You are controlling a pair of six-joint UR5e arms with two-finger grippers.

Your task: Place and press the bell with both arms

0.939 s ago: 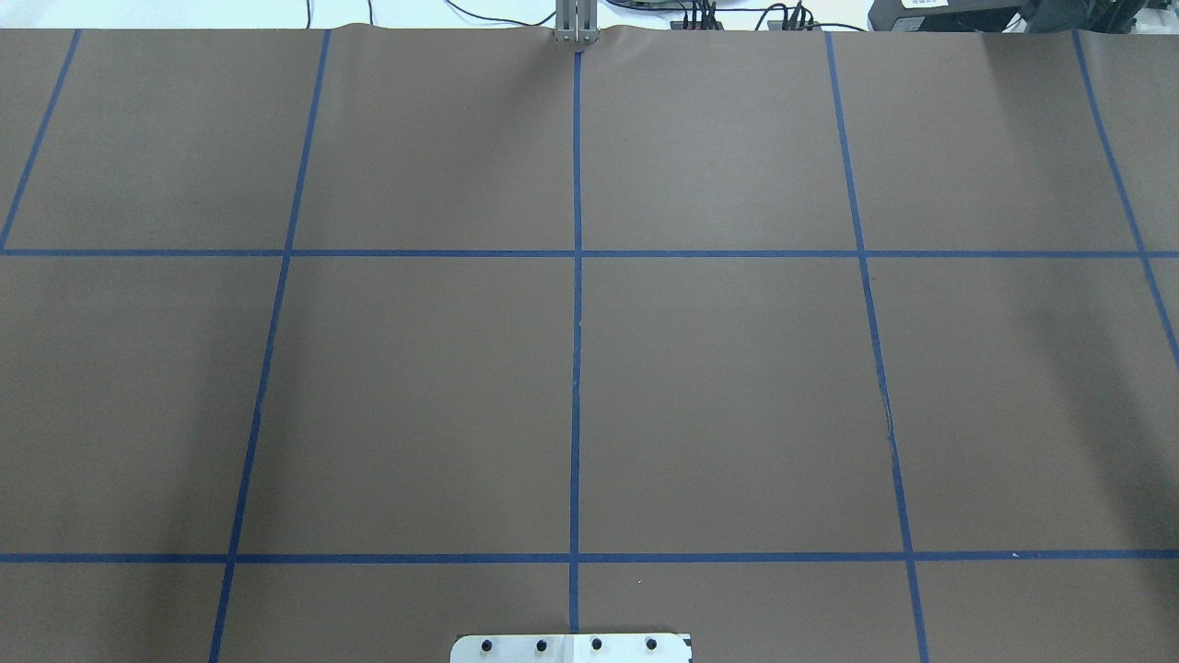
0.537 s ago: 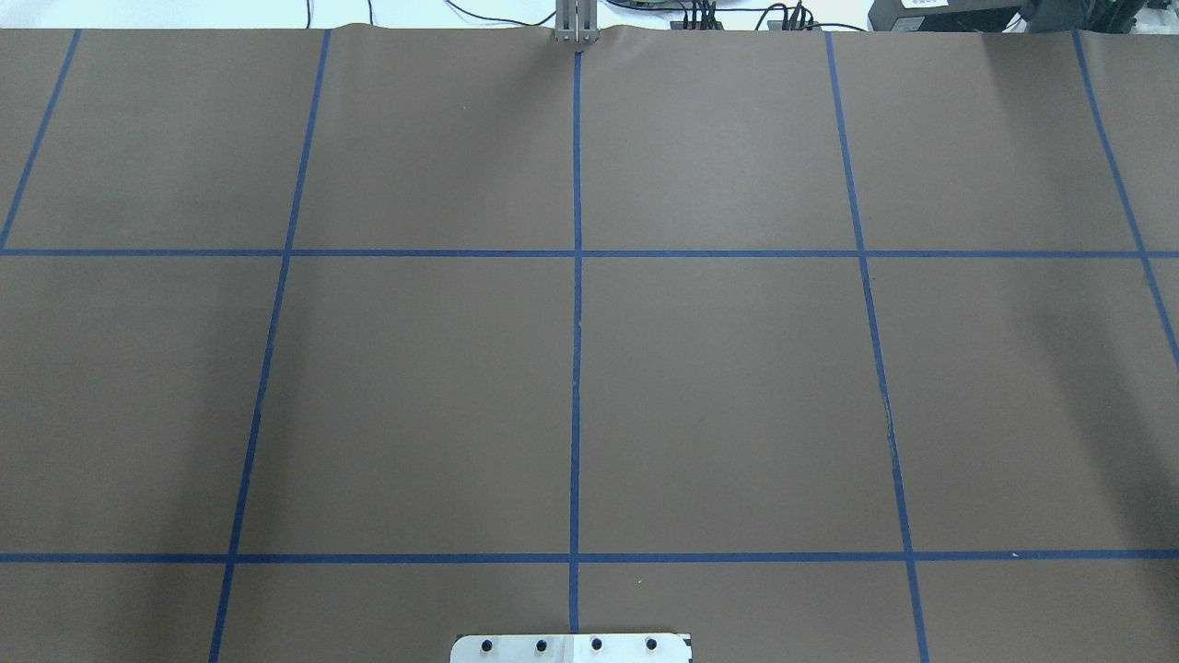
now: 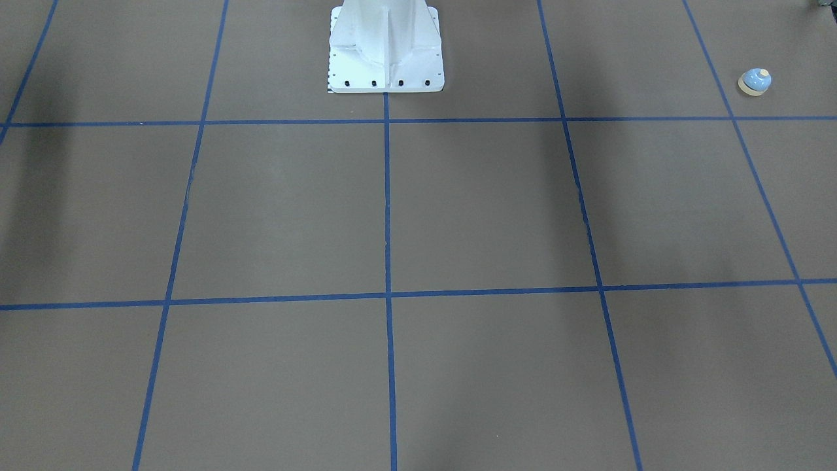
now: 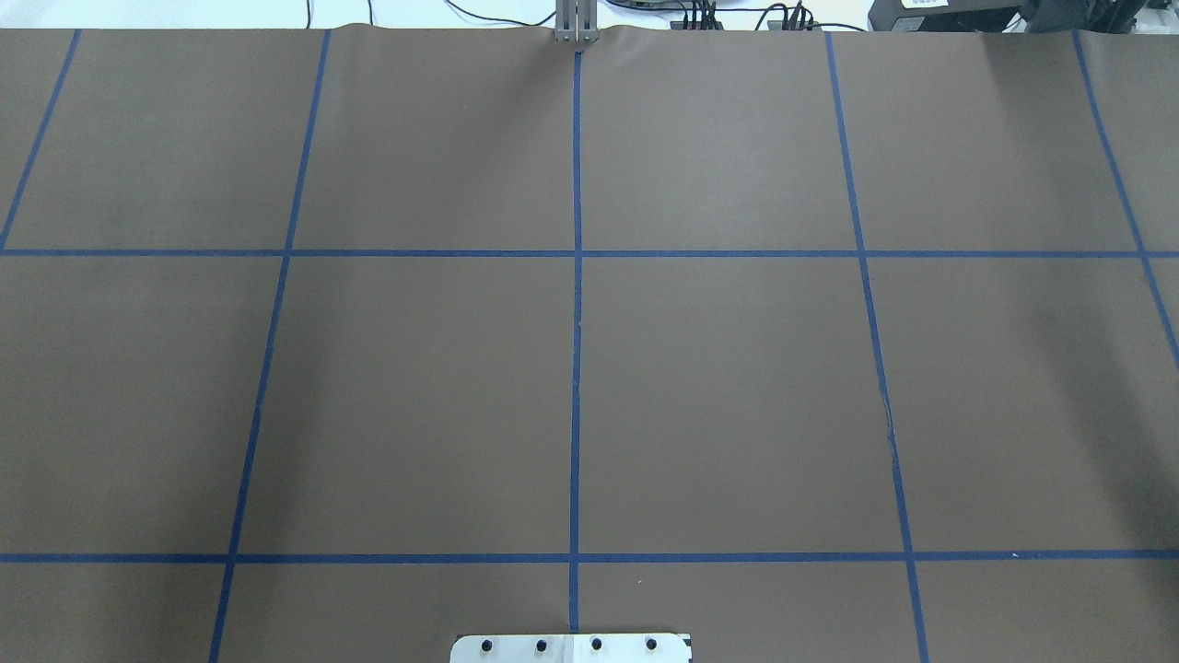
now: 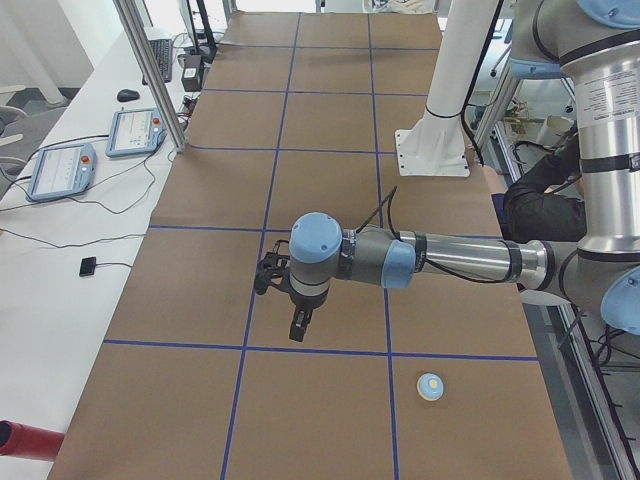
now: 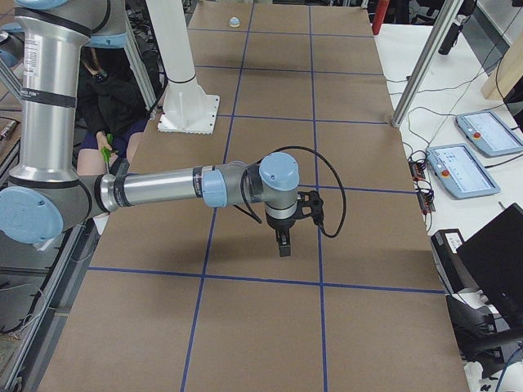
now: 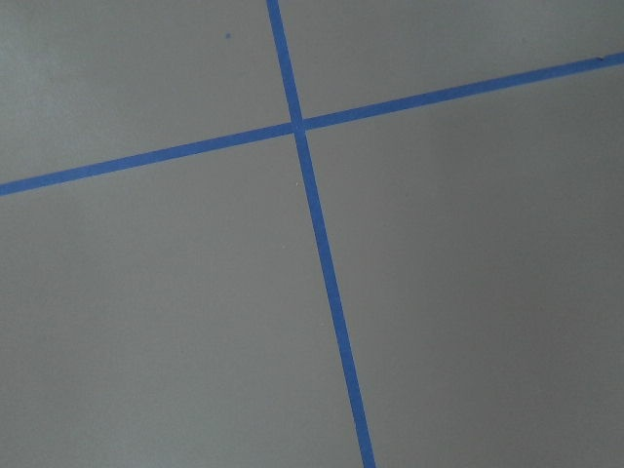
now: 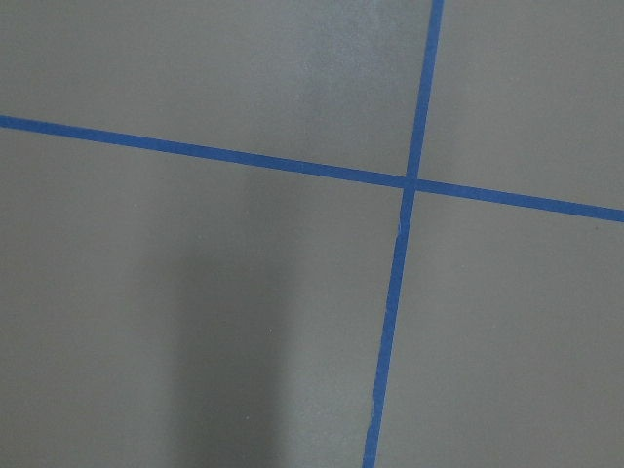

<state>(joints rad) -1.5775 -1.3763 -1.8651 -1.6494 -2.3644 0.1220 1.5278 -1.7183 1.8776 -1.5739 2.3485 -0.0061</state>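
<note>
Light-blue domed call bell [image 5: 431, 386] stands on brown surface [image 5: 330, 200], apart from left black tool [image 5: 297, 328], whose spread cannot be told; approach should centre over the dome.

Brown paper covers the tabletop [image 4: 737, 387], marked into large squares by blue tape [image 4: 577, 368] and lit evenly from above, with only soft shadows. Along one long side runs a white bench [image 5: 50, 300] carrying two touchscreen pendants [image 5: 60, 170], a mouse [image 5: 127, 95], a keyboard [image 5: 163, 60] and a black laptop [image 6: 494, 261]. An aluminium post [image 5: 150, 70] rises at the tabletop's edge.
</note>
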